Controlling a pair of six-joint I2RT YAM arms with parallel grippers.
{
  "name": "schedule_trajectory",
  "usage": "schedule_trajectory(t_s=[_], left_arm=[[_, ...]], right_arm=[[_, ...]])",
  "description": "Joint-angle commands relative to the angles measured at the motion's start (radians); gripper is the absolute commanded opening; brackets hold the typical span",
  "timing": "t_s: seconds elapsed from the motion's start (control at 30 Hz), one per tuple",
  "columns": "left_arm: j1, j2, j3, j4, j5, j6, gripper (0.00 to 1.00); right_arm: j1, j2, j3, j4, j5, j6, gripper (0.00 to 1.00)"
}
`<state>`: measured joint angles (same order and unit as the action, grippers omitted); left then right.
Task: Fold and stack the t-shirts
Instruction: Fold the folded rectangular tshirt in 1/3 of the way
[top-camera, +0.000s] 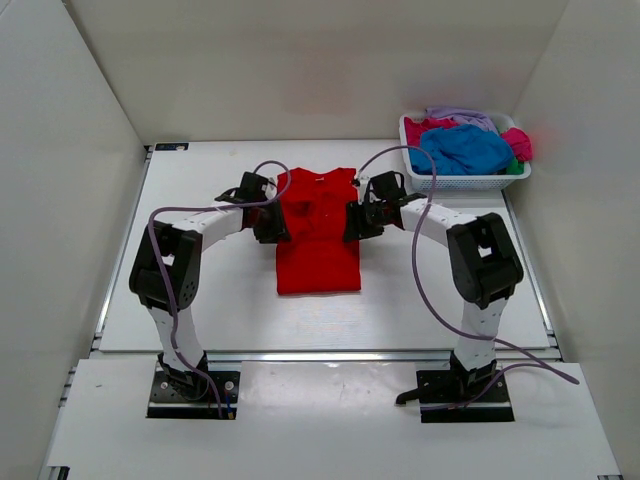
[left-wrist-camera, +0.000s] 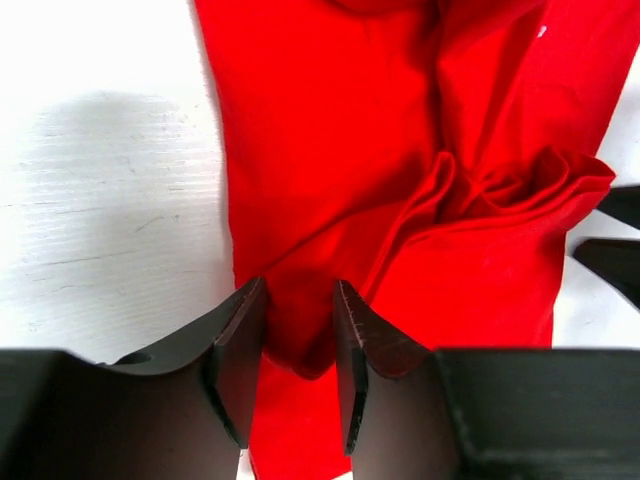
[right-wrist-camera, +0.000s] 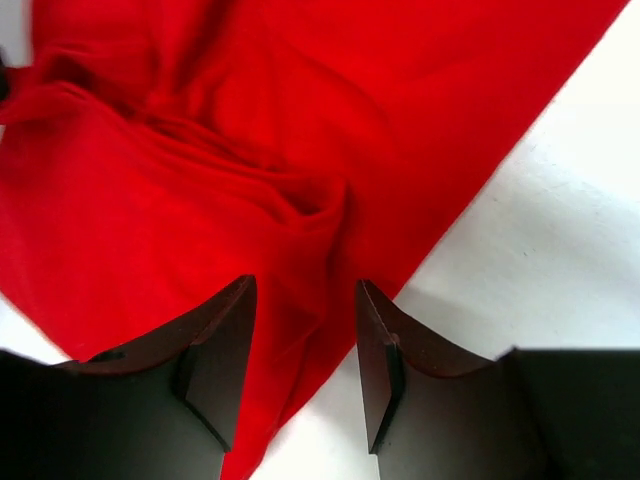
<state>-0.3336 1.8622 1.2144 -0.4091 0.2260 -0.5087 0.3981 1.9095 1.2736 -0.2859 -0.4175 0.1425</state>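
Red t-shirt (left-wrist-camera: 400, 150) edges outside both wrist views

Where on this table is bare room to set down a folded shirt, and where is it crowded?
Bare: the far-left corner of the table; the strip between the red shirt and the near edge; right of the right arm, in front of the basket. Crowded: mid-table, the left gripper and right gripper flanking the shirt.

The t-shirt (top-camera: 317, 235) at the middle of the white table (top-camera: 200, 300) is plain bright red. The mesh basket (top-camera: 465, 182) at the table's far right corner is white, holding a blue shirt (top-camera: 465, 148), a pink shirt (top-camera: 425, 128), a lavender shirt (top-camera: 460, 116) and a green shirt (top-camera: 514, 167). The left pincer (left-wrist-camera: 300, 340) and the right pincer (right-wrist-camera: 305, 340) are black.
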Motion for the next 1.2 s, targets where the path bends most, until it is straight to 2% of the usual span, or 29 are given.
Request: schedule_trajectory(t_s=[0.0,0.03,0.07,0.13,0.17,0.2,0.23,0.27,0.3,0.77,1.07,1.17], left_arm=[[-0.005,-0.001,0.039,0.016,0.019,0.012,0.42],[-0.004,0.000,0.040,0.012,0.018,0.012,0.41],[-0.007,0.002,0.043,0.012,0.016,0.013,0.35],[-0.010,0.005,0.043,0.012,0.016,0.021,0.17],[-0.005,0.005,0.046,0.012,0.013,0.019,0.13],[-0.005,0.002,0.045,0.009,0.006,0.021,0.05],[-0.008,0.009,0.051,0.006,0.015,0.025,0.01],[0.001,0.005,0.054,-0.003,0.004,0.027,0.00],[-0.007,0.008,0.065,-0.013,0.001,0.032,0.00],[-0.009,0.029,0.241,-0.103,-0.022,0.070,0.00],[-0.012,0.103,0.269,-0.126,-0.048,0.081,0.00],[-0.005,0.133,0.270,-0.119,-0.059,0.078,0.00]], right_arm=[[0.007,0.034,0.053,0.051,-0.001,0.000,0.42],[0.008,0.046,0.055,0.054,-0.009,0.006,0.41],[0.005,0.054,0.062,0.054,-0.015,0.003,0.41],[0.007,0.075,0.073,0.059,-0.027,-0.003,0.37],[0.010,0.080,0.073,0.065,-0.032,-0.001,0.30],[0.011,0.083,0.076,0.057,-0.024,-0.007,0.20],[0.018,0.088,0.090,0.048,-0.017,-0.004,0.09],[0.016,0.088,0.093,0.048,-0.021,-0.010,0.05],[0.021,0.079,0.093,0.047,-0.017,-0.015,0.00],[-0.001,-0.127,-0.051,0.100,0.048,0.032,0.00],[-0.025,-0.090,-0.045,0.110,0.023,0.025,0.01],[-0.025,-0.061,-0.027,0.111,0.023,0.020,0.08]])
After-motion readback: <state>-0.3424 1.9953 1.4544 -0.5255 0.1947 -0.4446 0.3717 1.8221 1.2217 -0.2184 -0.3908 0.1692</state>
